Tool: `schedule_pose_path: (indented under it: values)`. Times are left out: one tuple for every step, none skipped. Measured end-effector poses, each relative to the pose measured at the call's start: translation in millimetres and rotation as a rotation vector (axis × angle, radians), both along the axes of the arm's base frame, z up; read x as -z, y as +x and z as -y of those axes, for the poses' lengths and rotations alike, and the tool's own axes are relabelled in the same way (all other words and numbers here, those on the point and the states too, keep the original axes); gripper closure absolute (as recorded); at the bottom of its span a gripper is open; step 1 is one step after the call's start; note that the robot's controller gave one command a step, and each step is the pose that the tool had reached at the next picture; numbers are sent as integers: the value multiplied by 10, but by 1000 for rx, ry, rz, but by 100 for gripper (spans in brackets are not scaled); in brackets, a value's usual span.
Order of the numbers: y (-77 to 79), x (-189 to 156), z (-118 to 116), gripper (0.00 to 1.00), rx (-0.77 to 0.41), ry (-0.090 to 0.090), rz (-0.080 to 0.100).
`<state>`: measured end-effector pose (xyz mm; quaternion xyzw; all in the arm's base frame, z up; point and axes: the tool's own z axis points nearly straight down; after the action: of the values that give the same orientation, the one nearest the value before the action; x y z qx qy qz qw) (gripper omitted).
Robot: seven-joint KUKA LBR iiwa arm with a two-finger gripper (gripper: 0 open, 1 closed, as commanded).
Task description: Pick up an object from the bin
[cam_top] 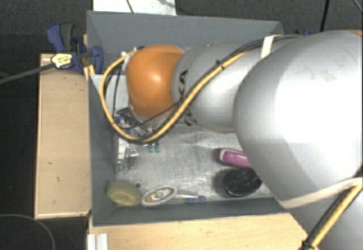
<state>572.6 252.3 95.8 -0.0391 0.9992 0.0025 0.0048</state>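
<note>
Bulky grey arm (300,124) reaches into the bin (170,25), orange wrist cover (150,79) above the gripper (128,155).
Open or closed, I cannot tell; just off the gripper, toward the near wall, lies a yellowish round pad (123,193), a white disc (159,194) beside it.

One pale round pad (123,193); one white oval disc (159,194); one pink tube (232,157); one black lid (241,182)

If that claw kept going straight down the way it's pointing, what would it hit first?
Most likely the bare floor of the bin, by its left wall. The gripper points down just behind a pale yellowish round lump, and depth is unclear, so it might clip that.
</note>
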Motion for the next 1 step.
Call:
schedule_pose_path:
  values:
    - [-11,7,2,100,1,-1,-5]
